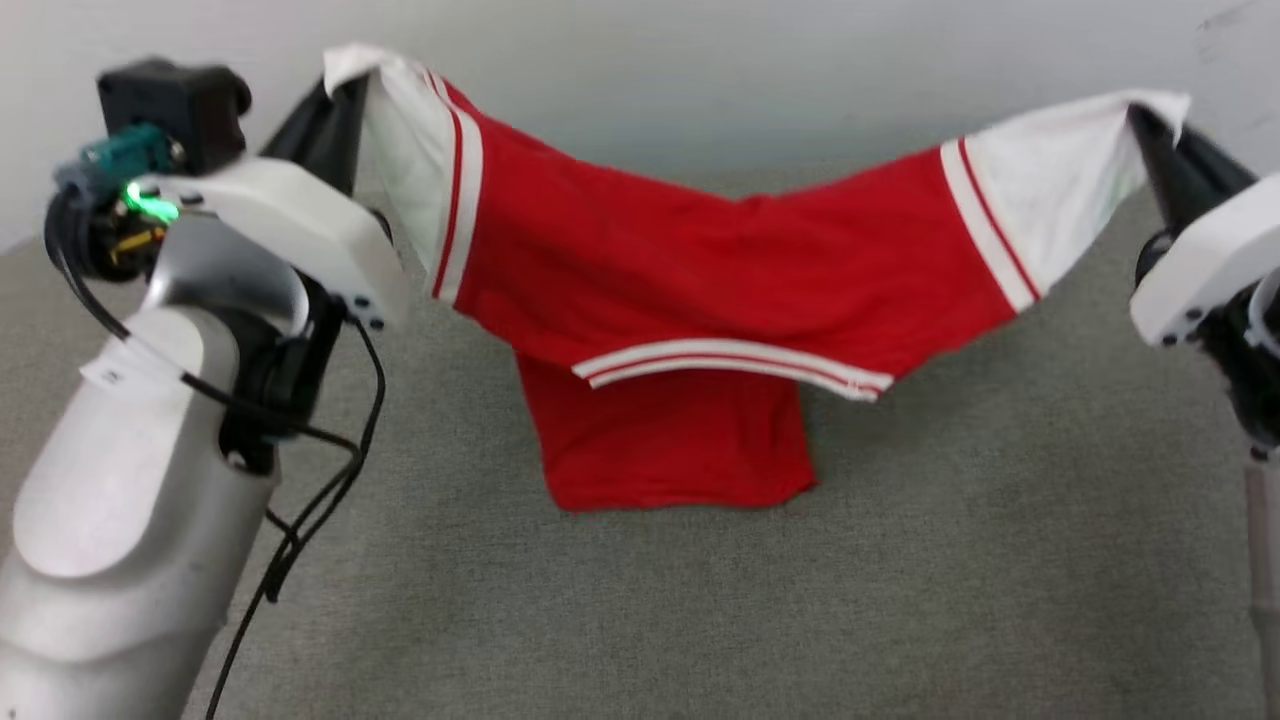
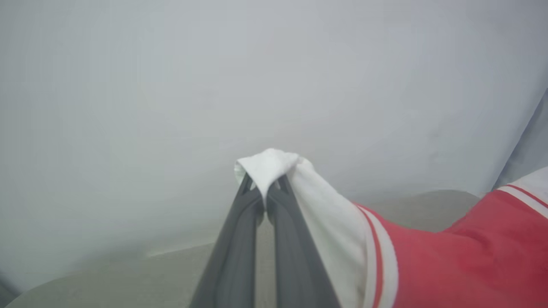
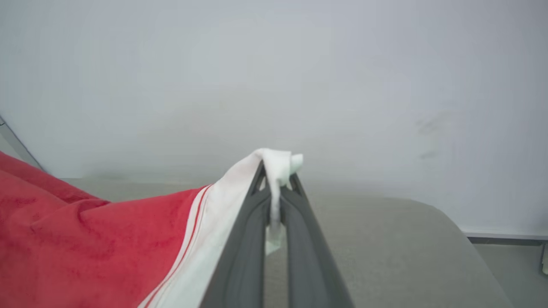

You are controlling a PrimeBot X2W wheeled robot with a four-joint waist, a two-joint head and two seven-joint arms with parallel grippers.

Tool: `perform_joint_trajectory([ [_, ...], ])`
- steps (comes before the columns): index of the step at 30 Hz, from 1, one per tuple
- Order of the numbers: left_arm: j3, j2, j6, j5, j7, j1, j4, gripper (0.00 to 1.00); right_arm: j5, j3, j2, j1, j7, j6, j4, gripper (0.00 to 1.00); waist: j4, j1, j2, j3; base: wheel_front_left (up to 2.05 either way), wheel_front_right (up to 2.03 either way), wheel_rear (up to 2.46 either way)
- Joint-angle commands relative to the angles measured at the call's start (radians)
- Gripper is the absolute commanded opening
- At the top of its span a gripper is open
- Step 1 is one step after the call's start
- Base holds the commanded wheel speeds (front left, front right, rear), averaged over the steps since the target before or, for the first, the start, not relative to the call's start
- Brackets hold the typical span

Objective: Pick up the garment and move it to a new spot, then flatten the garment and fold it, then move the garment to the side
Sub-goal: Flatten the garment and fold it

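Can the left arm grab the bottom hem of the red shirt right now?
Probably not: the left gripper has its jaws shut on the shirt by a white sleeve, and the hem hangs below it.

Grey felt-like table surface [image 1: 900,580] lies open across lower centre and lower right of head view. Red jersey T-shirt with white sleeves [image 1: 700,270] stretched across upper frame, sagging to centre, blocks the way through. Pale grey left forearm [image 1: 130,480] and loose black cable [image 1: 300,520] crowd lower left. Pale wall [image 1: 700,70] closes off the top.
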Motion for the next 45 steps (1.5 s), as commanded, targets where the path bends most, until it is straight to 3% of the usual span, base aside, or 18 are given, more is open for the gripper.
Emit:
perform_joint_trajectory([
  [1,0.008,-0.005,-0.012,0.009,-0.017,-0.062,0.021,0.0,-0.013,-0.005,0.004,-0.062,-0.02,0.0,0.011,0.0,-0.006,0.0,0.0,0.044,0.0,0.0,0.0],
  [6,0.026,-0.022,-0.06,0.013,-0.057,-0.274,0.132,0.0,-0.043,-0.005,0.004,-0.273,-0.059,0.0,0.064,0.0,-0.005,0.0,0.0,0.141,0.0,0.0,0.0],
  [15,0.057,-0.014,-0.11,0.061,-0.135,-0.655,0.322,0.0,-0.06,0.039,-0.027,-0.668,-0.132,0.0,0.195,0.0,-0.029,0.0,0.0,0.326,0.0,0.0,0.0],
  [26,0.065,-0.01,-0.146,0.078,-0.189,-0.907,0.5,0.0,-0.046,0.118,-0.022,-0.967,-0.214,0.0,0.406,0.0,-0.053,0.0,0.0,0.484,0.0,0.0,0.0],
  [37,0.08,-0.034,-0.205,0.031,-0.282,-0.902,0.787,0.0,0.013,0.219,0.008,-0.995,-0.311,0.0,0.666,0.0,-0.049,0.0,0.0,0.549,0.0,0.0,0.0],
  [41,0.083,-0.042,-0.237,0.007,-0.334,-0.827,0.879,0.0,0.05,0.252,-0.008,-0.929,-0.346,0.0,0.743,0.0,-0.04,0.0,0.0,0.523,0.0,0.0,0.0],
  [45,0.084,-0.051,-0.269,-0.035,-0.409,-0.656,0.965,0.0,0.12,0.313,-0.029,-0.765,-0.396,-0.001,0.805,0.0,-0.03,0.0,0.0,0.437,0.0,0.0,0.0],
])
